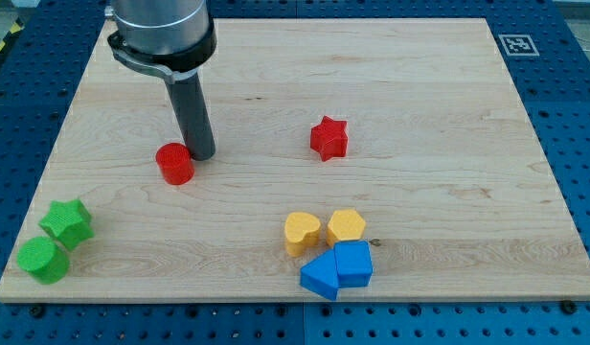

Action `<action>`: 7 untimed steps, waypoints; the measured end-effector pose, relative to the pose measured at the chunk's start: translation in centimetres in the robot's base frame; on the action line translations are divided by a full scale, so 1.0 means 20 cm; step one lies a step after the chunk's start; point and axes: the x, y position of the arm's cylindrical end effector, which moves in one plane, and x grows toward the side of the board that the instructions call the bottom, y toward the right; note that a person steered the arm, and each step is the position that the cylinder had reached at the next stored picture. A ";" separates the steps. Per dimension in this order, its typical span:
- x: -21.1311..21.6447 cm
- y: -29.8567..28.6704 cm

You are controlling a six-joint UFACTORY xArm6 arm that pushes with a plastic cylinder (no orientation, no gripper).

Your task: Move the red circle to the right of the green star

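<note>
The red circle lies on the wooden board at the view's left of centre. My tip rests on the board right beside it, on its upper right side, touching or nearly touching it. The green star lies near the board's bottom left corner, well below and to the left of the red circle.
A green circle touches the green star at its lower left. A red star lies mid-board. A yellow heart, a yellow hexagon, a blue cube and a blue triangle-like block cluster at the bottom centre. A fiducial tag marks the top right corner.
</note>
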 end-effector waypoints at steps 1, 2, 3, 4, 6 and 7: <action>-0.06 -0.04; -0.11 -0.05; -0.07 -0.07; 0.00 -0.07; 0.05 -0.07; 0.14 -0.07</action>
